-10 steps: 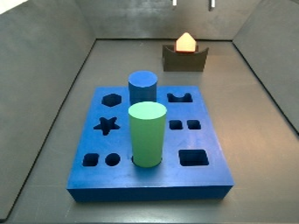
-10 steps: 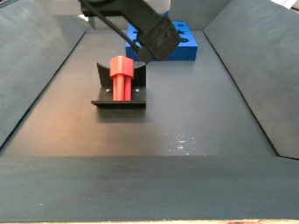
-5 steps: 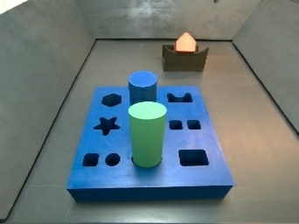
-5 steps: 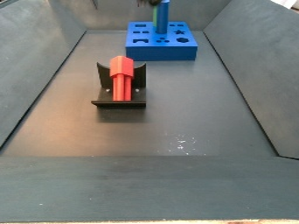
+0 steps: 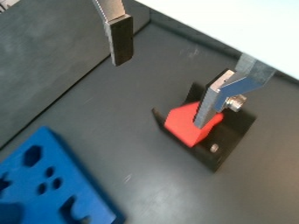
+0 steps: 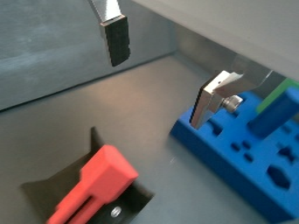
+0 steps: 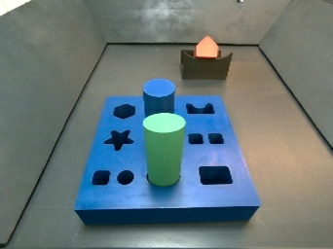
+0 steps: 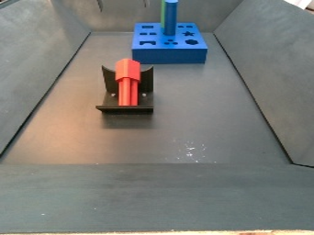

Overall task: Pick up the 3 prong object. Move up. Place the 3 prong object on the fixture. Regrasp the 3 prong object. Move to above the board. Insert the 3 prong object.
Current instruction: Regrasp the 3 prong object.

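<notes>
You saw the red 3 prong object point(image 8: 128, 81) sitting in the fixture point(image 8: 106, 90); the gripper point(image 5: 163, 68) hung above, fingers apart, empty.

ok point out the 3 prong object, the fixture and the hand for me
3 prong object point(image 8: 128, 79): side view, on its red body.
fixture point(image 8: 124, 108): side view, on its dark base plate.
hand point(image 5: 170, 66): wrist view, midway between its open fingertips, above the floor.
</notes>
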